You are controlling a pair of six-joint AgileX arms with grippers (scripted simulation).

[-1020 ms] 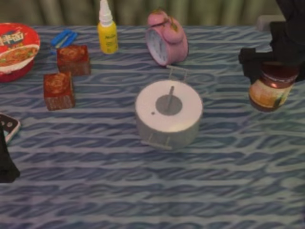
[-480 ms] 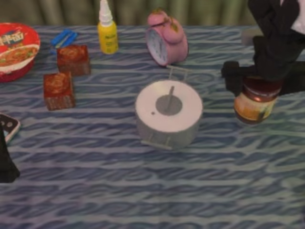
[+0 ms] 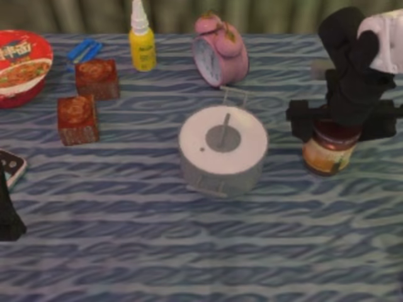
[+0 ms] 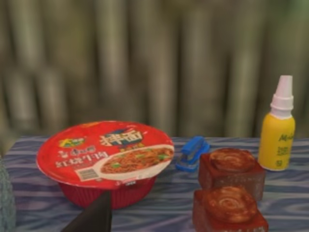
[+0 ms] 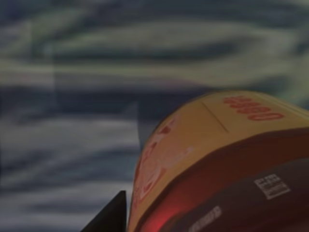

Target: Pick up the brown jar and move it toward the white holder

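The brown jar (image 3: 327, 154), with its orange-yellow label and dark reddish contents, hangs at the right of the table in the top view. My right gripper (image 3: 343, 119) is shut on its upper part from above. The jar is a short way right of the white holder (image 3: 222, 151), a white drum with a grey centre disc and rod on a thin wire frame. In the right wrist view the jar (image 5: 217, 164) fills the lower right of the frame, one dark fingertip (image 5: 108, 217) touching its side. My left arm (image 3: 7, 211) is parked at the table's left edge.
A pink alarm clock (image 3: 219, 51) stands behind the holder. A yellow dropper bottle (image 3: 141, 44), two red-brown blocks (image 3: 96, 78) (image 3: 77, 118), a blue item (image 3: 84, 50) and a red noodle bowl (image 3: 19, 63) sit at the back left. A phone-like object (image 3: 9, 167) lies at the left edge.
My right gripper has carried the jar to the left and lower, closer to the white holder. The left arm has not moved.
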